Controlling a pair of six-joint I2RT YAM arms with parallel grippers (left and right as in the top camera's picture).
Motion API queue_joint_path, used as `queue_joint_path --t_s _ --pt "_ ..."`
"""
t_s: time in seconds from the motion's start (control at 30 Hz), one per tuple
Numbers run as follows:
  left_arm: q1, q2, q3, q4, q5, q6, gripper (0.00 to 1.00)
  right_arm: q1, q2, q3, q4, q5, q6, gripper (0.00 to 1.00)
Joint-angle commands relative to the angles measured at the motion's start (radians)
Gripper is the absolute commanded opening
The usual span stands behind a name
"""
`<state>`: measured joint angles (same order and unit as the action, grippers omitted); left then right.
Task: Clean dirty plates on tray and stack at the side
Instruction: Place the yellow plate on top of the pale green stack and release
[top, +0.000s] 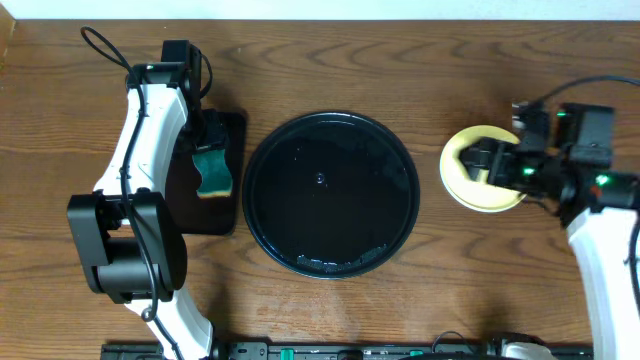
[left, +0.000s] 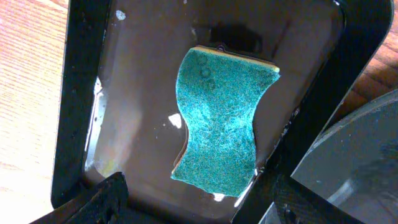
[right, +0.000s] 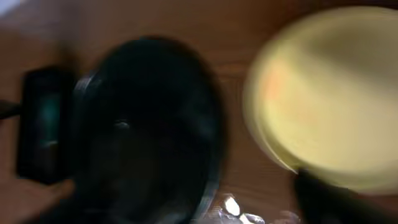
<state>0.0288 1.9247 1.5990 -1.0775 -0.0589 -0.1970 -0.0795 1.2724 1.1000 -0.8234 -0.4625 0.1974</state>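
Observation:
The round black tray (top: 330, 140) sits mid-table, wet and glossy, with no plate on it. To its right a pale yellow plate (top: 456, 178) lies on the wood, and I cannot tell whether others lie under it. My right gripper (top: 478, 162) hovers over that plate, open and holding nothing. The right wrist view is blurred and shows the yellow plate (right: 329, 93), the tray (right: 149, 130) and one dark finger (right: 336, 202). My left gripper (left: 199, 210) hangs open above a teal sponge (left: 221, 121), not touching it.
The sponge (top: 212, 172) lies in a small rectangular black tray (top: 228, 125) with a wet floor (left: 143, 93), left of the round tray. The round tray's rim (left: 360, 155) sits close to its right side. Bare wood surrounds everything.

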Motion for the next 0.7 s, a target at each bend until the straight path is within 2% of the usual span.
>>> queue_joint_path --t_s 0.0,0.2,0.43,0.53,0.6,0.67 --pt "0.001 0.005 0.000 -0.006 -0.009 0.010 0.76 0.166 -0.060 0.003 0.038 -0.065 0.138 0.99" --pt "0.001 0.005 0.000 -0.006 -0.009 0.010 0.76 0.296 -0.066 0.003 -0.045 -0.064 0.139 0.99" --pt "0.001 0.005 0.000 -0.006 -0.009 0.010 0.76 0.314 -0.068 0.002 -0.038 0.067 0.134 0.99" --pt "0.001 0.005 0.000 -0.006 -0.009 0.010 0.76 0.316 -0.090 -0.003 0.010 0.124 0.027 0.99" --pt "0.001 0.005 0.000 -0.006 -0.009 0.010 0.76 0.316 -0.121 -0.015 0.056 0.126 -0.103 0.99" --pt "0.001 0.005 0.000 -0.006 -0.009 0.010 0.76 0.312 -0.222 -0.077 0.134 0.126 -0.282 0.99"
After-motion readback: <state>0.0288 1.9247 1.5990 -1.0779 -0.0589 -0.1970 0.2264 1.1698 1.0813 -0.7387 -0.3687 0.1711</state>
